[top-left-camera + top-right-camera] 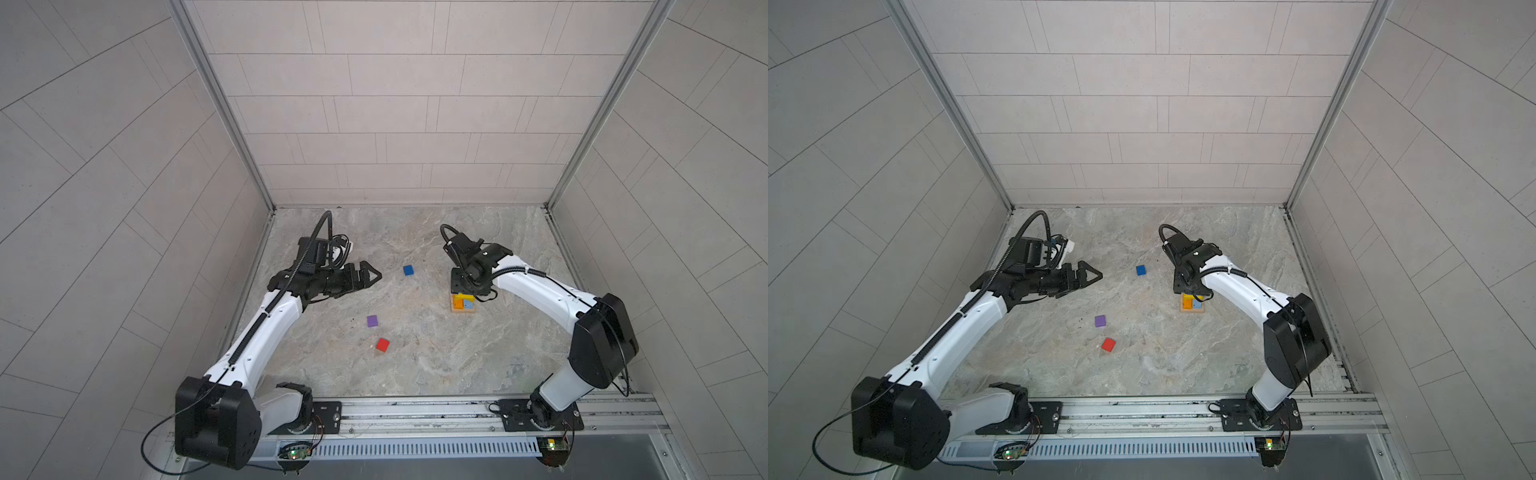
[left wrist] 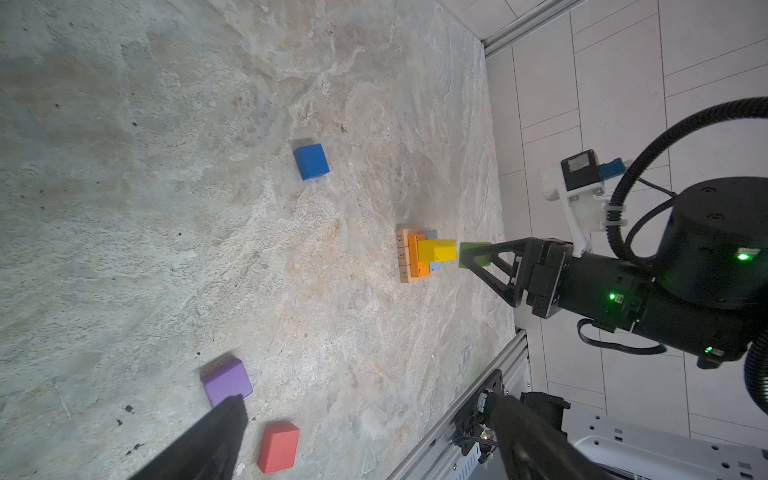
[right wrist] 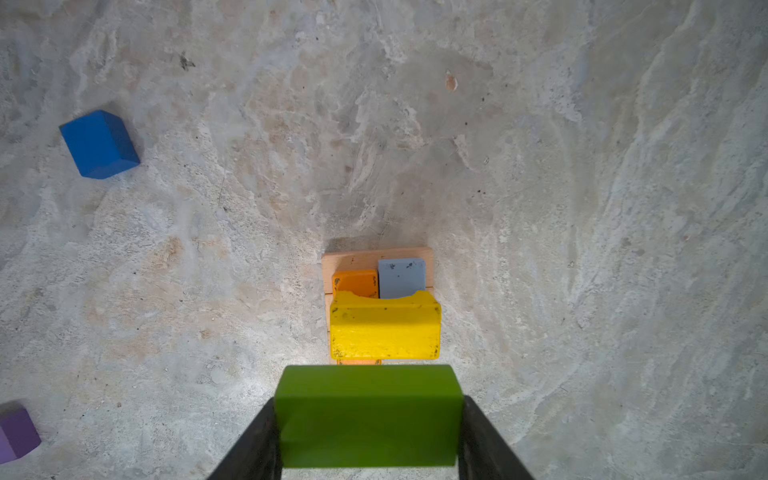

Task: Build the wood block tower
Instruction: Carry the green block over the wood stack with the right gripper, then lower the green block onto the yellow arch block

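In both top views the wood block tower (image 1: 462, 303) stood right of centre on the bench (image 1: 415, 374). It was half hidden under the right hand (image 1: 460, 286), which pointed straight down over it. What that hand carried could not be made out from here. The left hand (image 1: 365, 281) hung at centre left, spread wide with nothing in it. Three cubes lay loose and well apart: the dark-blue cube (image 1: 408, 270) near the middle, the purple cube (image 1: 372, 321) lower left of it, and the red cube (image 1: 382, 345) lower again.

In the left wrist view the right hand pinched the green bar (image 2: 473, 253) just above the yellow bar (image 2: 436, 250), seemingly a sliver apart from it. Under the yellow bar lay the orange bar (image 2: 415, 259) and light-blue bar (image 2: 430, 234) side by side, on the tan bars (image 2: 402, 257).

In the right wrist view the green bar sat crosswise between the two dark fingers (image 3: 478, 440), gripped at its ends. The yellow bar lay across the orange and light-blue bars, with the tan bars beneath.
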Controlling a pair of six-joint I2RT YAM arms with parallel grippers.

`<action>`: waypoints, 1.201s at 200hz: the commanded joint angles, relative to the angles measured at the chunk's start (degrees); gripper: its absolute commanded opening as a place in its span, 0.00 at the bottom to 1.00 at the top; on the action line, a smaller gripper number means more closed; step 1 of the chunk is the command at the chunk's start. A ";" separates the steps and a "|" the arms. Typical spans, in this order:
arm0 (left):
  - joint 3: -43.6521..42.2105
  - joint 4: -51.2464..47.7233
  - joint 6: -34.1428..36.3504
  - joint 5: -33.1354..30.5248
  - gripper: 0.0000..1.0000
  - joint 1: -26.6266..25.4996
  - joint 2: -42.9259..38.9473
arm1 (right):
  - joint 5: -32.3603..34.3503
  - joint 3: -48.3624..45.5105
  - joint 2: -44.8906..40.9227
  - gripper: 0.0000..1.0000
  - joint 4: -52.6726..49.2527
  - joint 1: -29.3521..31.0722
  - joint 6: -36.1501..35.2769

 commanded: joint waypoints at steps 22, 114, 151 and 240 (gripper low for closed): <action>-0.49 0.67 -0.09 0.34 1.00 0.32 -0.22 | -0.41 -1.77 0.19 0.30 1.68 -1.05 -0.12; -0.40 0.59 0.02 0.21 1.00 0.34 0.03 | -0.95 -3.06 1.77 0.30 4.11 -1.57 -1.05; -0.40 0.59 0.02 0.04 1.00 0.35 0.02 | -0.78 -3.22 2.10 0.30 4.38 -1.87 -1.38; -0.40 0.51 0.11 0.06 1.00 0.31 0.00 | -0.48 -4.48 1.68 0.31 5.08 -2.09 -2.35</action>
